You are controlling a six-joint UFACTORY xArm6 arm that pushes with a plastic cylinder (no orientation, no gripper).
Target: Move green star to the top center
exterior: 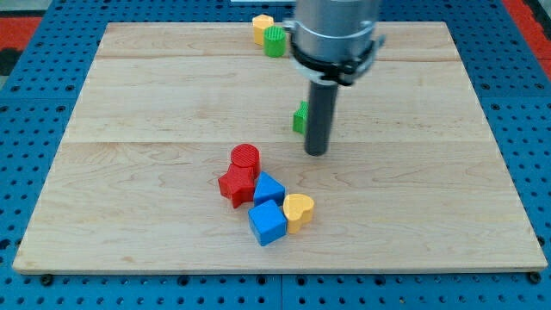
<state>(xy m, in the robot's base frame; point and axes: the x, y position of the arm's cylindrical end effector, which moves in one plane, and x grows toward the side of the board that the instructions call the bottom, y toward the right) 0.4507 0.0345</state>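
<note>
A green block [300, 118], most likely the green star, lies near the middle of the wooden board [155, 103], mostly hidden behind my rod. My tip [316, 152] rests on the board just below and right of this block, close to it or touching it. A second green block [275, 41], rounded and ribbed, sits at the view's top center next to a yellow block [262, 27].
Below and left of my tip is a cluster: a red cylinder [245, 158], a red star-like block [234, 185], two blue blocks [269, 187] [267, 223] and a yellow heart [299, 210]. The board lies on a blue pegboard [34, 86].
</note>
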